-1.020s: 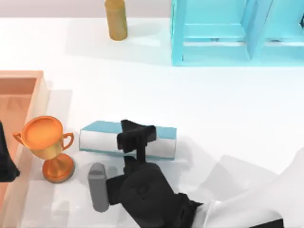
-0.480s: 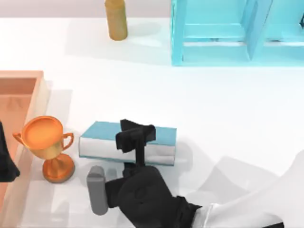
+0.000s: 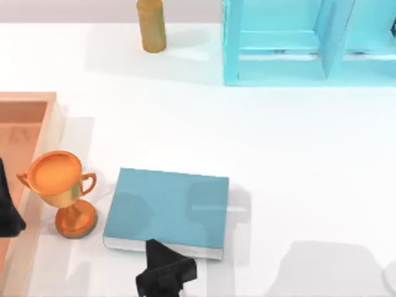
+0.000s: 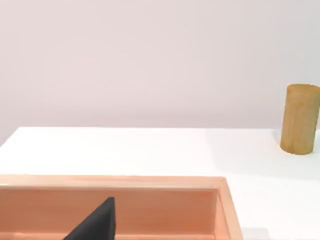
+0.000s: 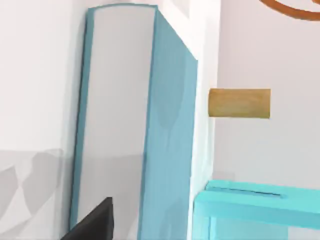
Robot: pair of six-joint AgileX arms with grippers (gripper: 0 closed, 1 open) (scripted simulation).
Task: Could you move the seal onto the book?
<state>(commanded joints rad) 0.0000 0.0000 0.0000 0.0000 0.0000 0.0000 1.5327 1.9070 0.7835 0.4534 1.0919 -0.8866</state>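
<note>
Both right fingers (image 3: pixel 166 275) overlap the book's (image 3: pixel 167 207) near edge.

The book (image 3: pixel 167 207) has a smooth matt teal cover. The trophy (image 3: pixel 60 185) looks glossy orange metal. The cylinder (image 3: pixel 151 25) looks wooden.

Right claw (image 3: pixel 164 275) pulled back to near edge; book (image 3: pixel 167 207) cover fully exposed.

White table (image 3: pixel 297 154) carries: teal-blue book (image 3: pixel 167 207) lying flat at 6 o'clock, orange trophy cup (image 3: pixel 62 189) just beside it at 8, peach tray (image 3: pixel 43 124) at 9, tan cylinder (image 3: pixel 151 25) at 12, cyan shelf unit (image 3: pixel 297 40) at 1.
</note>
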